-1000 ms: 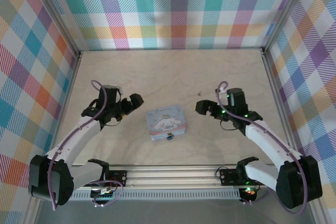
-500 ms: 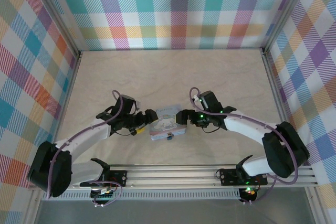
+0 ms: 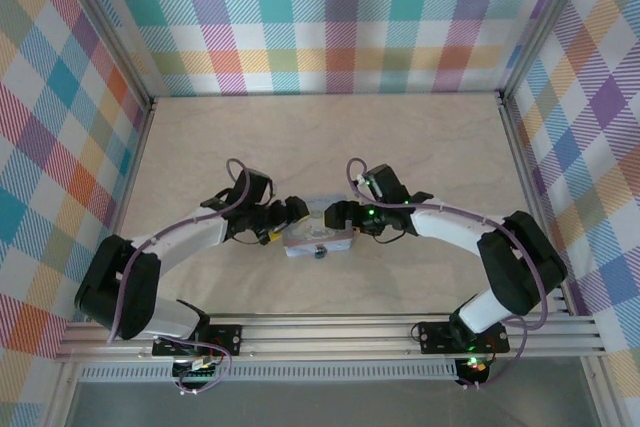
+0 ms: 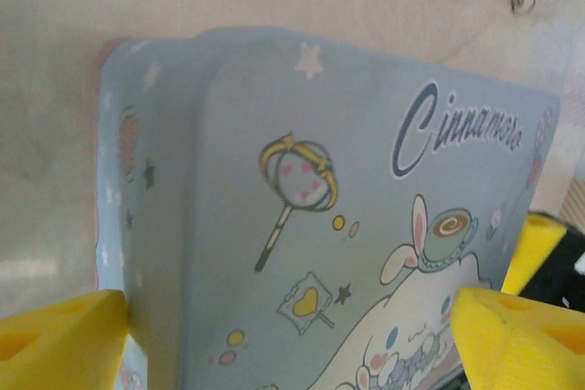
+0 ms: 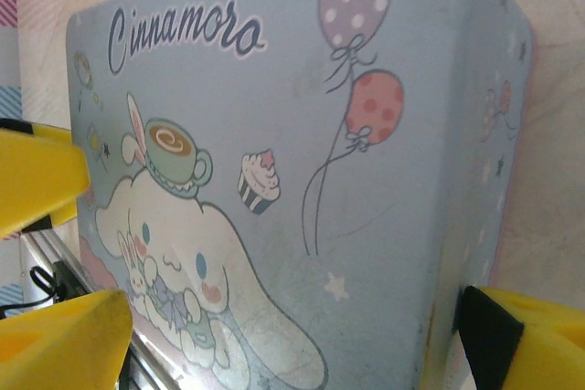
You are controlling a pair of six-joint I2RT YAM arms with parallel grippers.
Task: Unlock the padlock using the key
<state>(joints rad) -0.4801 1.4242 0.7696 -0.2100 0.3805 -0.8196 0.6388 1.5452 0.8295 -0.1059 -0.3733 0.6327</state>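
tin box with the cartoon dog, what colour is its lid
Pastel blue. The tin box shows best in the right wrist view.

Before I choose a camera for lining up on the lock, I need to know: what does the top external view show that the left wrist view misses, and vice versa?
Top external: the left pincer and right pincer at opposite ends of the tin, with the tiny padlock at its near edge. Left wrist: the lid's cartoon print close up, yellow fingertips either side of the tin, contact unclear. Shared: the tin, the table, the left pincer.
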